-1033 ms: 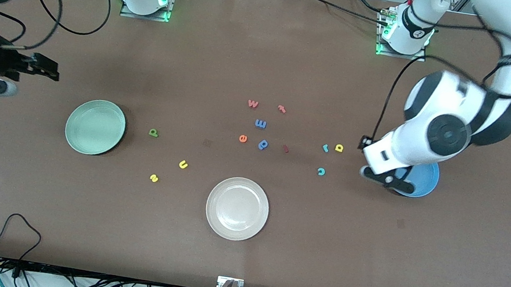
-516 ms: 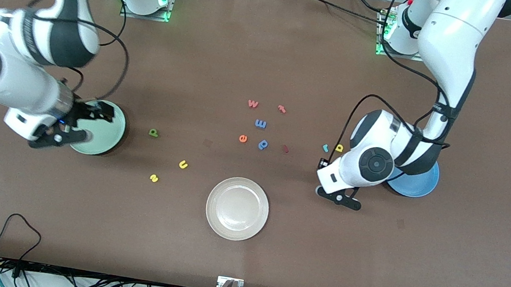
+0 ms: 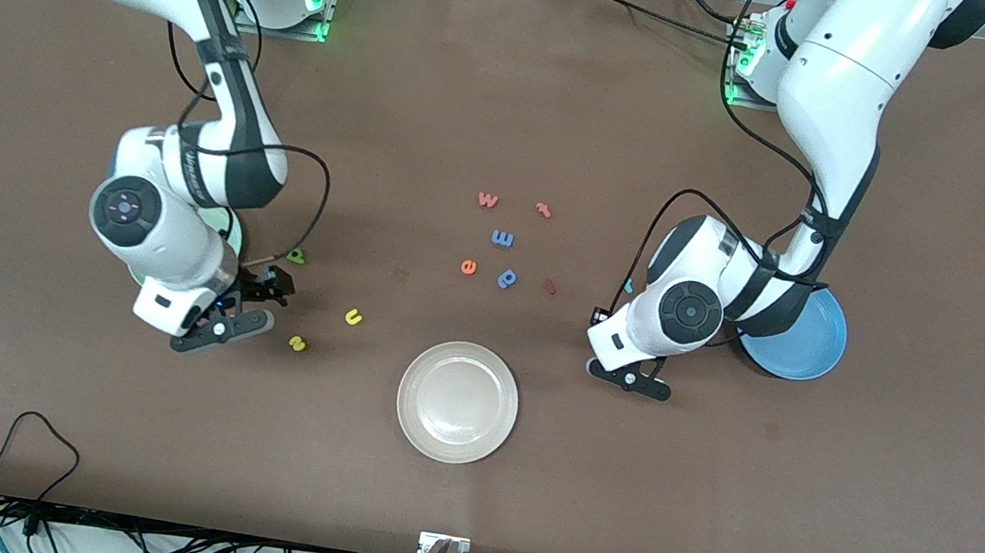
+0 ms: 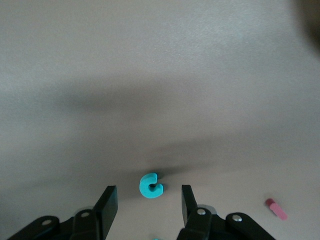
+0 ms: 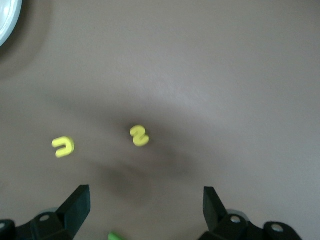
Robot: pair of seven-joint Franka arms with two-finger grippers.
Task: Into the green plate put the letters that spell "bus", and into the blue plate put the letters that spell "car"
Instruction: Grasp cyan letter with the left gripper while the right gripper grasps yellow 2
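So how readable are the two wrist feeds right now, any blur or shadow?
Left wrist view: teal c sharp, a soft dark shadow band across the table above it. Right wrist view: smeared, yellow s and yellow u soft-edged, shadow under the s.

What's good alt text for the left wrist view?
The left gripper hangs with open jaws just above a small teal c lying on the brown table, the letter framed in the gap. A small pink piece lies off to one side.
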